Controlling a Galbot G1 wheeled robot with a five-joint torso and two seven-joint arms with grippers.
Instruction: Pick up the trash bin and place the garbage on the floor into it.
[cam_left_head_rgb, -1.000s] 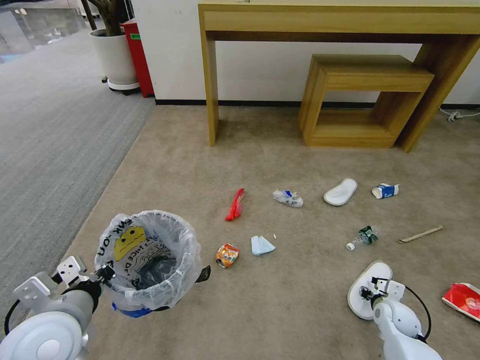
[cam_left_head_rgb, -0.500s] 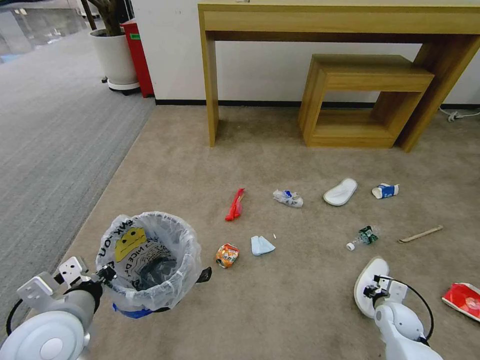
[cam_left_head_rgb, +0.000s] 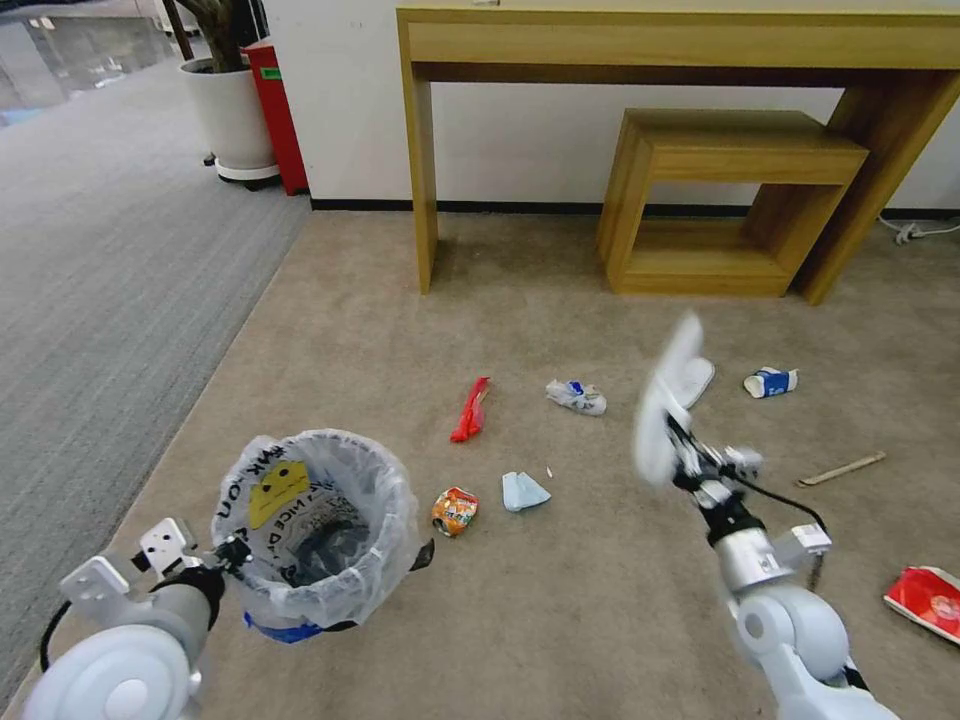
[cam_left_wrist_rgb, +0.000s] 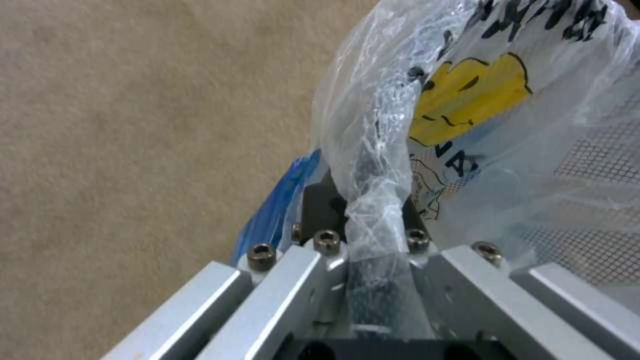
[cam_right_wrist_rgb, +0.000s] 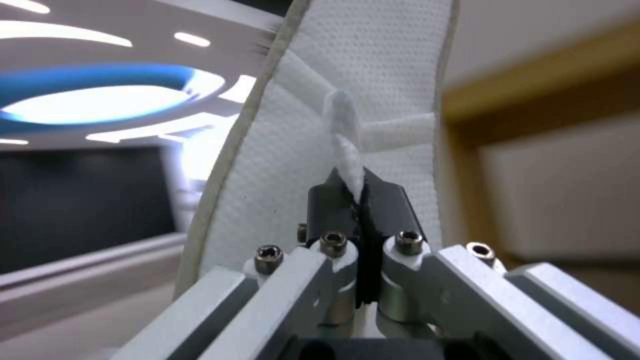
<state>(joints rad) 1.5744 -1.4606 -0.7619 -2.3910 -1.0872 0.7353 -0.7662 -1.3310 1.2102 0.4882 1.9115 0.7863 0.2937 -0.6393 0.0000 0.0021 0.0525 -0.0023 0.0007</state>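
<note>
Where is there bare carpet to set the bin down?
Bare carpet lies between the trash bin and right gripper, nearer than the orange wrapper. Another patch lies before the wooden desk. Crowded: the band from red wrapper to wooden stick.

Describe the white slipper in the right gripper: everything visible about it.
The slipper is white, thin and flat, of dimpled non-woven-looking fabric with a cream edge along the sole. Two narrow straps meet at a twisted toe post, and the right gripper is shut on that post. It stands nearly upright in the air above the carpet, sole edge-on in the head view, touching nothing but the gripper's fingers. A second white slipper lies on the floor behind it.
</note>
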